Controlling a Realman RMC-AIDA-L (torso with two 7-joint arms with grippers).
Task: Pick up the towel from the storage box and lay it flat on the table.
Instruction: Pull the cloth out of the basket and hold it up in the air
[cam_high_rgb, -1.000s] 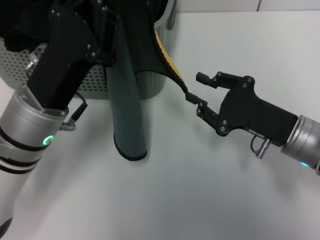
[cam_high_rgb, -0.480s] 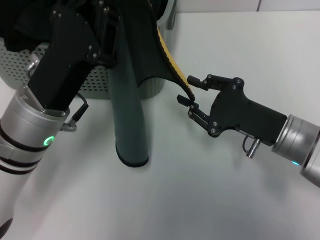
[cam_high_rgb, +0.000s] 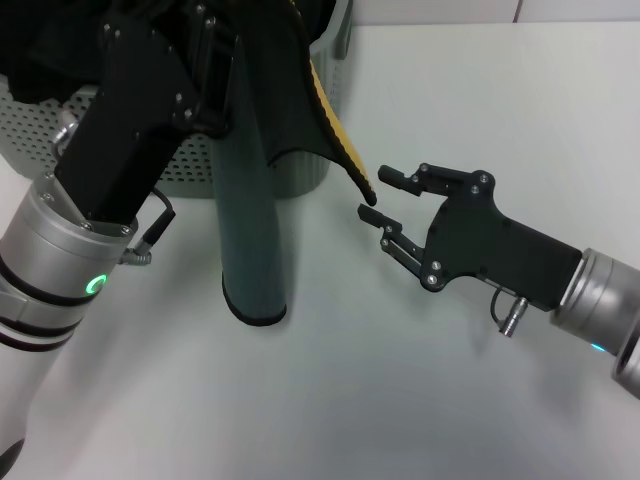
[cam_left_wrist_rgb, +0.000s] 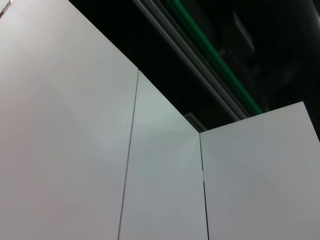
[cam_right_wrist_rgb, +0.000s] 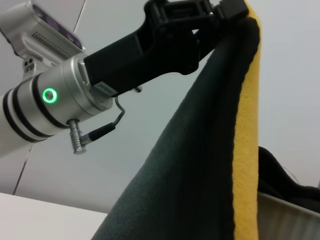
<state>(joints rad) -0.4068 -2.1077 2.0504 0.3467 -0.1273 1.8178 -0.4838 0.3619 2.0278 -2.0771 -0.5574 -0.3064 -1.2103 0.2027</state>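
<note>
My left gripper is raised over the storage box and is shut on the towel's top edge; the right wrist view shows that grip on the towel. The towel hangs in a long dark green fold whose lower end hangs free above the table. Its mustard yellow side faces right and ends in a black-edged corner. My right gripper is open at that corner, with one finger on each side of the tip. The left wrist view shows none of the task's things.
Plain black cloths lie piled in the box behind my left arm. The box's rounded corner stands just behind the hanging towel. White tabletop stretches in front and to the right.
My right gripper moved left toward the towel, then edged back to the right, still open. The towel corner, stretched toward it before, now hangs shorter between the fingers. The hanging fold shifted slightly left.
</note>
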